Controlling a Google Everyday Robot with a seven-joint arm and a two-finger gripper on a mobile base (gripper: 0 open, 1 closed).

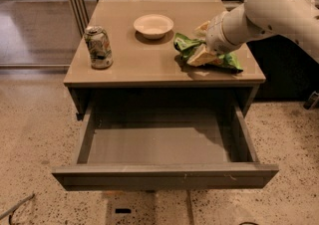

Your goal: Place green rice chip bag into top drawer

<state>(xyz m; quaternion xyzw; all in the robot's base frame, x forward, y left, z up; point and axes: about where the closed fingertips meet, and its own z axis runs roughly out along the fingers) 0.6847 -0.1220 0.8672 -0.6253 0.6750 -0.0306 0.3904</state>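
Observation:
The green rice chip bag lies crumpled on the right side of the tan table, near its front edge. My gripper is low over the bag's left half. It is open, with one cream finger in front of the bag and the other behind it. My white arm comes in from the upper right and hides part of the bag. The top drawer is pulled out below the table top, and nothing is inside it.
A white bowl stands at the table's back middle. A green-and-white can stands at the left front. A dark cabinet is to the right of the table. Speckled floor surrounds the drawer.

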